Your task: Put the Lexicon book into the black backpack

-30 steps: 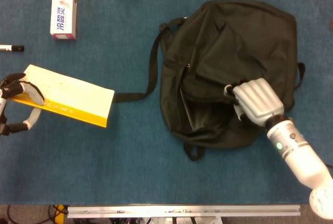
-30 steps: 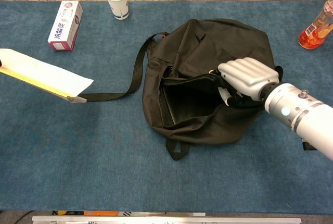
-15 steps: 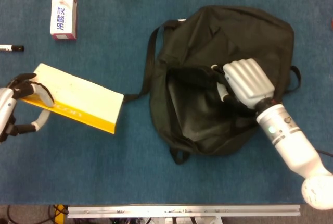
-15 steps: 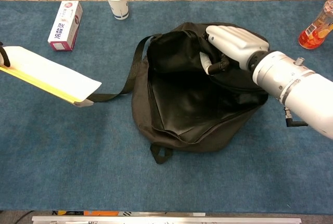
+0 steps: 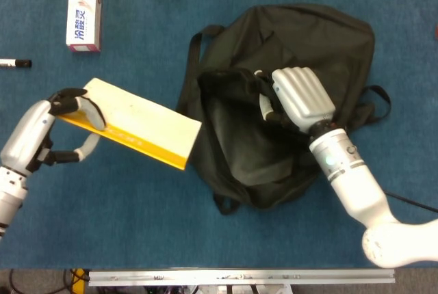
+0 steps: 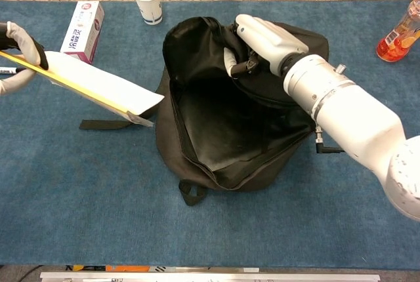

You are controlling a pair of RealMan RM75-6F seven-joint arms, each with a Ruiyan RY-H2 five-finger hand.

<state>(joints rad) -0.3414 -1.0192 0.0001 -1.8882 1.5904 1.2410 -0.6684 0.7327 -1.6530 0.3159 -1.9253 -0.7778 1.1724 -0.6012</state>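
Holding the Lexicon book (image 5: pixel 140 124) by its far end, our left hand (image 5: pixel 60 126) carries it tilted above the desk (image 6: pixel 79 190), leading corner just beside the black backpack (image 6: pixel 230 138). Our right hand (image 5: pixel 295 96) has its fingers (image 6: pixel 262 33) curled on the backpack's upper rim, lifting the mouth wide.

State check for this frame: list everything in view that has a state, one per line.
Lexicon book: closed, off the table, held at one end by the left hand, not yet in the bag.
Black backpack: mouth held wide open by the right hand.
Paper cup: upright.
Toothpaste box: lying flat.
Marker: capped.
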